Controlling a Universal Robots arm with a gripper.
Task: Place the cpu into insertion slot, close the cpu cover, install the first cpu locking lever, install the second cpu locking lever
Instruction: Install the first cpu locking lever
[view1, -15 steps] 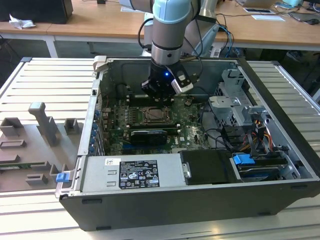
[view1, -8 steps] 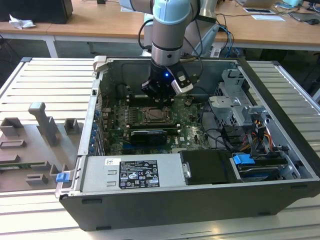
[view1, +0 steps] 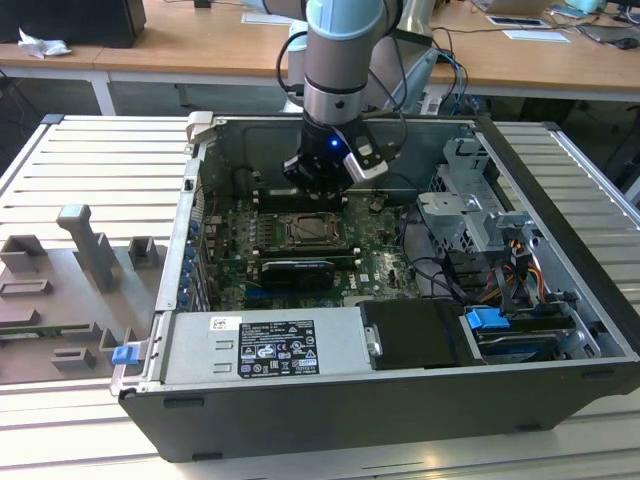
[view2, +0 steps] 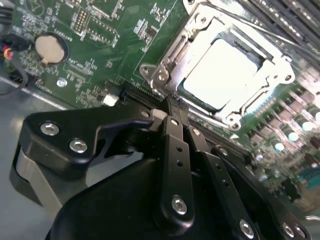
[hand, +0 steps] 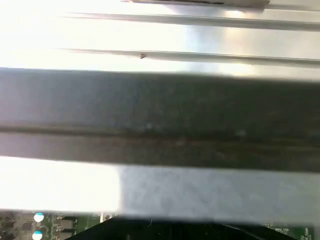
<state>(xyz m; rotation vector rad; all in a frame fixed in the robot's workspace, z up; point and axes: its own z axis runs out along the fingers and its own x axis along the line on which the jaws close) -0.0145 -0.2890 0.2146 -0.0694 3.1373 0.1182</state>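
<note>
- Ext. view, far left: I see a grey plastic fixture tray (view1: 60, 290) w/ upright blocks, sitting on the ribbed aluminium table (view1: 90, 160) beside the open dark-grey PC case (view1: 400, 400).
- Lower centre of that frame: silver power-supply box w/ a white label (view1: 265, 345) runs along the case's near wall; small blue clip (view1: 124, 353) at its left end.
- Centre: green motherboard (view1: 380, 265) lies flat in the case. The small square insertion slot w/ silver metal rim (view1: 313, 232) sits mid-board, directly below the arm's black gripper (view1: 318, 185).
- Upper centre: silver-and-blue robot arm (view1: 342, 50) comes down from the top edge; a blue light glows at its wrist.
- Right: grey drive cage (view1: 470, 205), a cable bundle and a blue latch (view1: 488, 322) fill the case's right part.
- 2nd wrist view, upper left: round silver coin-cell battery (view2: 50, 48) on the board.
- 2nd wrist view, centre: gripper's (view2: 172, 117) black fingers (view2: 176, 145) sit pressed together, nothing betw. them, tips just short of the socket's near edge.
- 2nd wrist view, upper right: pale silver square cpu (view2: 220, 75) is seated in the slot, glaring bright. The silver metal frame cpu cover (view2: 172, 60) lies flat around it; the chip shows thru the cut-out.
- 1st wrist view: a dark band of case wall (hand: 160, 115) crosses mid-frame, blurry; a strip of green board at the bottom edge.
</note>
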